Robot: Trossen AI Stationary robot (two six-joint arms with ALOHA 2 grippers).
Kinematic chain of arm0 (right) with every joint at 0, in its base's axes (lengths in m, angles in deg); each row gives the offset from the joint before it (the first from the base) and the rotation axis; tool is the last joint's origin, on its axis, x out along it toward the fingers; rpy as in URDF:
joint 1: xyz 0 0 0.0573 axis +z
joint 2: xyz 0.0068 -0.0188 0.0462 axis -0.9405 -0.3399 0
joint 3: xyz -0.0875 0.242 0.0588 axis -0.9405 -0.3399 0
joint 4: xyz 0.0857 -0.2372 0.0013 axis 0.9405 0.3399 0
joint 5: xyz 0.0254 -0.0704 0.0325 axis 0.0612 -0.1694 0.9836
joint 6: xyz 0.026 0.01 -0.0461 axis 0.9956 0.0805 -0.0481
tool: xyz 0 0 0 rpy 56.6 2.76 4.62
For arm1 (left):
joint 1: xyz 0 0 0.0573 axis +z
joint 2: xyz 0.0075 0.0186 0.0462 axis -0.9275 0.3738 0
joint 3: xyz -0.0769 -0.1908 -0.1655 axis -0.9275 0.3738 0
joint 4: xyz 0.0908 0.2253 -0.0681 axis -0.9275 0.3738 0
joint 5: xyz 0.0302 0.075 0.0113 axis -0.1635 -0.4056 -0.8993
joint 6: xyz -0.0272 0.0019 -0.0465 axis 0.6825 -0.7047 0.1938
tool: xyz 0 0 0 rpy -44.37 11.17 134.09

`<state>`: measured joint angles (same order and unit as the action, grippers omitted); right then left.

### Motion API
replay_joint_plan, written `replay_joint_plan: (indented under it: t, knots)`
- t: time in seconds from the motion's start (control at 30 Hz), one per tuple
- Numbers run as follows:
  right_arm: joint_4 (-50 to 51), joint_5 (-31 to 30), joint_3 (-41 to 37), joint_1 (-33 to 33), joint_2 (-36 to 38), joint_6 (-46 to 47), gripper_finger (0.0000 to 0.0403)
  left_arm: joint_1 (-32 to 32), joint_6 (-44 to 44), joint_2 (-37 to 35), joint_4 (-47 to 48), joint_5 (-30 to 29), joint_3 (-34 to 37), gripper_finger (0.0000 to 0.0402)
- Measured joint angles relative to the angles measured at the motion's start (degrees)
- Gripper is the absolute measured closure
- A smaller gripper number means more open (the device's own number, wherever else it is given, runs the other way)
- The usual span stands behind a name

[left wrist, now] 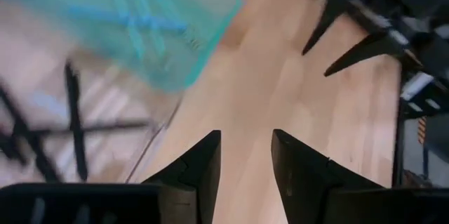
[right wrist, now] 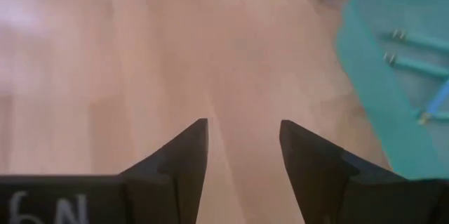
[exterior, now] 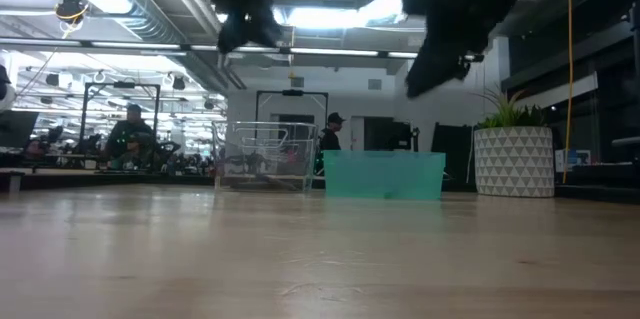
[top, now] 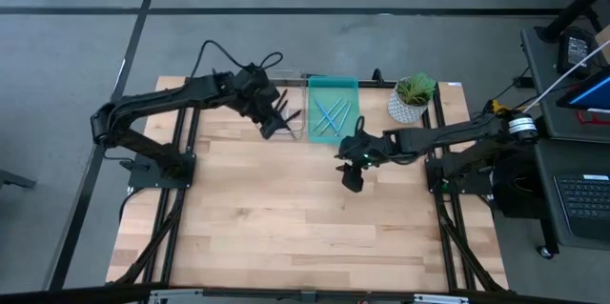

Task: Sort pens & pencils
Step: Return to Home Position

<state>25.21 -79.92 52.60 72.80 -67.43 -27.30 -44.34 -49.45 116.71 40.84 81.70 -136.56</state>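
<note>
Hovering over the 12 o'clock end of the table (top: pixel 286 237), with the left pincer (left wrist: pixel 245 134) spread well apart and gripping nothing at the 9 o'clock side of the transparent bin (exterior: pixel 265 154), and with the right pincer (right wrist: pixel 243 123) likewise spread and empty at about 5 o'clock from the teal bin (exterior: pixel 383 174). Lying sorted, by the look of it: black pens (left wrist: pixel 72 112) in the transparent bin, teal pens (top: pixel 330 113) in the teal bin just beside it at 3 o'clock, with no stick seen loose on the wood. Judged likely to go wrong only on the way out: clipping the transparent bin's wall with a low or sideways pull of the left pincer, tipping the light bin and spilling the black pens. Equally, grazing the teal bin's near corner with the right pincer, or nudging the potted plant (top: pixel 412 97) at 3 o'clock of that bin. Best guarded against by lifting clear first, then drawing back.
</note>
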Motion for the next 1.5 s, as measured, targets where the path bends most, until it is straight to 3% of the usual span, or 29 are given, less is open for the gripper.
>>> replay_joint_plan:
  t: [0.23,0.4,0.57,0.73,0.97,1.23,1.5]
  knots:
    - [0.42,-9.03,0.0,3.71,11.03,-1.88,0.0223,-3.11,-2.66,-8.01,-1.67,-1.84,-0.03,0.0281]
    - [-2.41,-12.87,-1.62,6.35,18.64,-5.26,0.0223,-8.75,-4.9,-17.47,-1.98,-11.89,2.59,0.0281]
    - [-4.9,-13.12,-7.88,6.61,27.6,-4.37,0.0223,-14.41,-4.14,-27.88,-6.96,-16.76,10.01,0.0281]
    - [-10.76,-13.08,-17.88,6.92,40.48,-1.59,0.0223,-17.68,-3.78,-39.94,-16.72,-17.27,20.59,0.0281]
    - [-18.16,-9.12,-25.23,8.74,55.27,-7.31,0.0223,-19.26,-4.13,-54.62,-21.3,-19.59,30.47,0.0281]
    - [-18.55,-15.67,-32.63,9.59,63.6,-7.39,0.0223,-20.27,-7.67,-66.39,-30.17,-20.3,43.87,0.0281]
    - [-25.31,-14.62,-43.88,9.58,71.45,-6.15,0.0223,-20.24,-5.8,-77.31,-34.59,-19.94,54.33,0.0281]
